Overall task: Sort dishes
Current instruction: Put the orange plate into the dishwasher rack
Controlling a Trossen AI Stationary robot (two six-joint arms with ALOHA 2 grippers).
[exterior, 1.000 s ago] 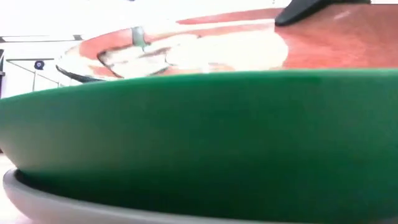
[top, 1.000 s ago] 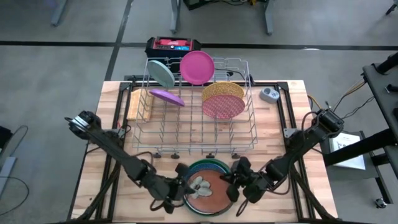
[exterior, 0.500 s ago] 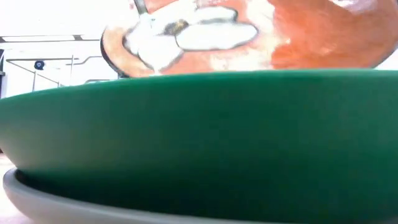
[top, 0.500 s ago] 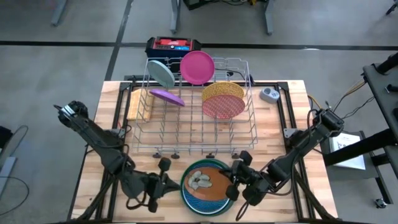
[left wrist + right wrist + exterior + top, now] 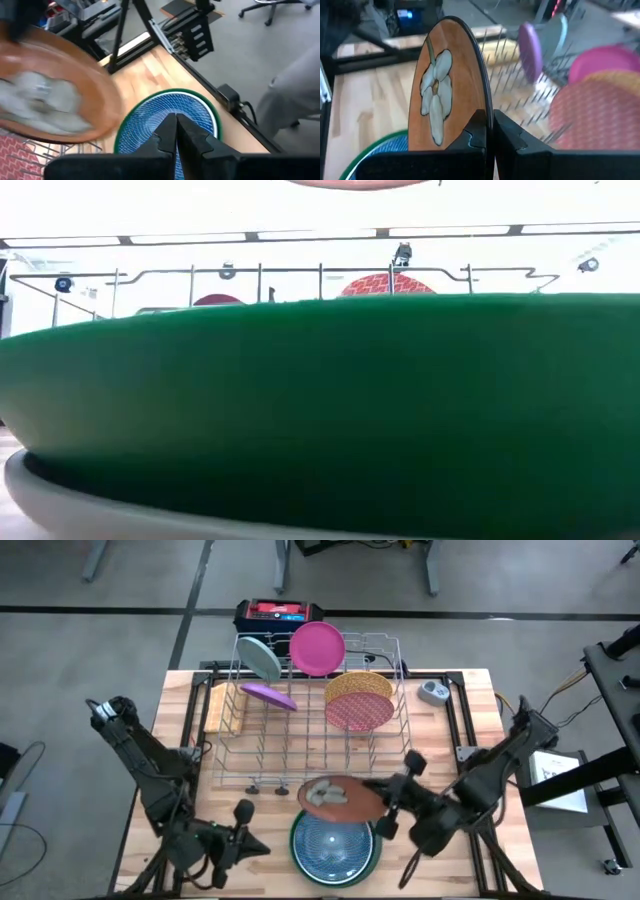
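high view shows the right tool (image 5: 385, 806) clamped on the rim of the brown plate (image 5: 340, 796) with the pale flower print, lifted clear of the stack (image 5: 335, 845) at the counter's (image 5: 460, 720) near edge and hanging just in front of the wire rack (image 5: 315, 755). in the right wrist view the plate (image 5: 447, 85) stands on edge between the two fingers, turned upright most likely so it can drop between the rack's tines. the stack left on the counter is topped by a blue patterned plate (image 5: 167, 125) with a green rim showing around it and a pale one underneath in the low view. the left tool (image 5: 240, 835) waits low over the counter just beside the stack, its fingers pressed together on nothing, probably pulled aside to leave the right arm room. already in the rack stand a pale blue plate (image 5: 260, 658), a pink one (image 5: 318, 647), a purple one (image 5: 268, 695) lying tilted, a yellow patterned one (image 5: 358, 686) and a maroon one (image 5: 358, 712) close in front of it. free slots lie in the rack's near rows, a likely spot for the brown plate
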